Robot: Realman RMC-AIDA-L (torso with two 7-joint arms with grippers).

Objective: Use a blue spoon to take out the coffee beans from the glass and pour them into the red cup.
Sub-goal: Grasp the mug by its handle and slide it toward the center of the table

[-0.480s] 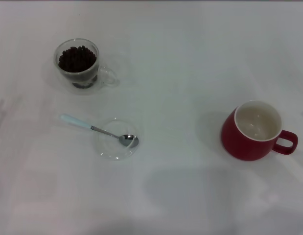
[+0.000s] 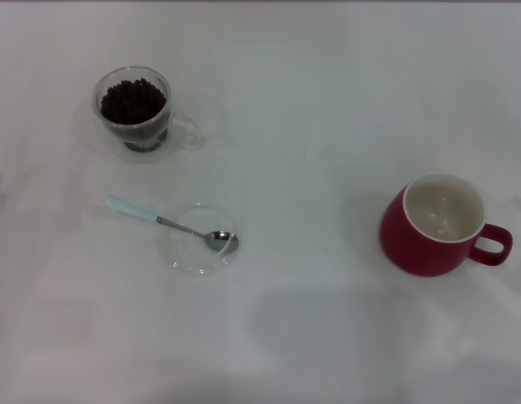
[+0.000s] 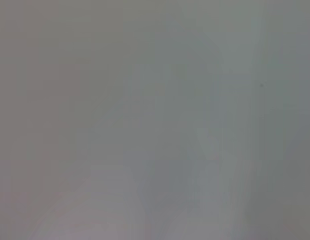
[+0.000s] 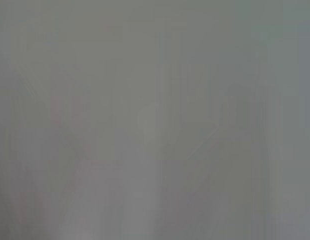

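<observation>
A: Neither gripper shows in the head view, and both wrist views give only blank grey; whether the fingers are parted or closed, I cannot tell.

B: Layout, then?

A: Blue spoon [image 2: 163, 221] lies with its bowl in the clear saucer [image 2: 186, 257], handle overhanging toward the left; glass [image 2: 135, 113] of coffee beans [image 2: 132, 101] beyond it; red cup [image 2: 435, 225] well apart, on the right.

B: Risks?

A: Likely the saucer skids or tips when the handle is pinched; the glass looks brimful, so a careless scoop may scatter beans; the long carry may spill them.
</observation>
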